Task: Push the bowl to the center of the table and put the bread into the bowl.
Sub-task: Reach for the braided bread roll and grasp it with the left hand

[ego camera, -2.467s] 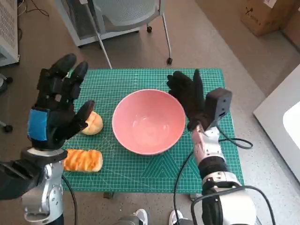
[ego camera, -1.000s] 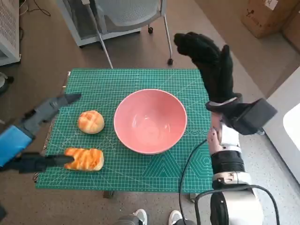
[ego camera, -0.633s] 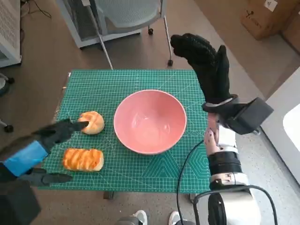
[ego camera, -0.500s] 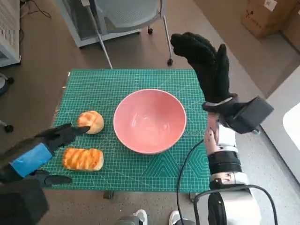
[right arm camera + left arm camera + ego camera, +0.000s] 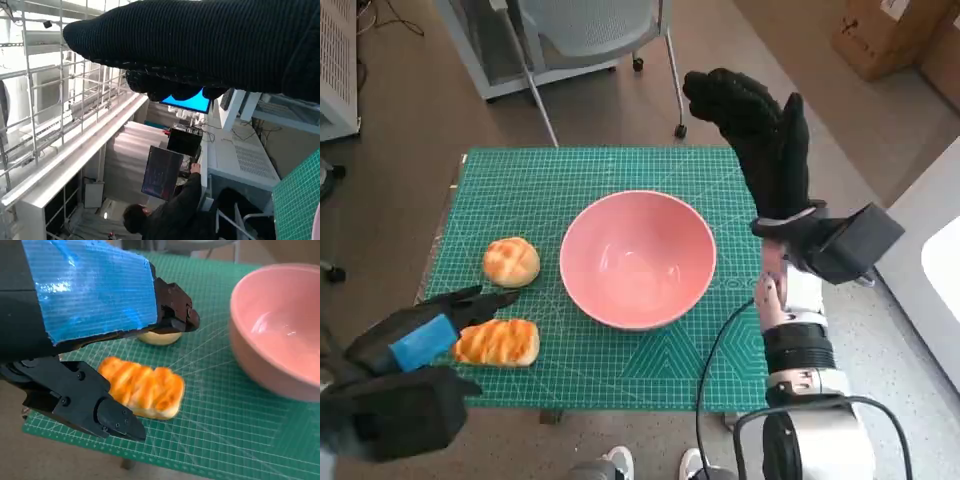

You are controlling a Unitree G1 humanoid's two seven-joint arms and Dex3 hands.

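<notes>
- The striped bread (image 5: 497, 341) lies lengthwise across the mat's near-left corner, left of the pink bowl (image 5: 638, 259) sitting mid-table.
- The left hand (image 5: 425, 335) is nearest, fingers spread either side of the loaf, seemingly not yet touching.
- The right hand (image 5: 760, 135) is raised well apart, holding nothing.

the head camera is looking steeply down from above at the green mat (image 5: 620, 350), taking in the pink bowl (image 5: 638, 258) at its middle. the left wrist camera is sitting low and close behind the left hand (image 5: 85, 335), facing across the mat toward the bowl's rim; both are sharing the bowl and the striped bread (image 5: 142, 387) beside it. the right wrist camera is pointing away from the bowl, toward a person (image 5: 170, 212) at a screen.
</notes>
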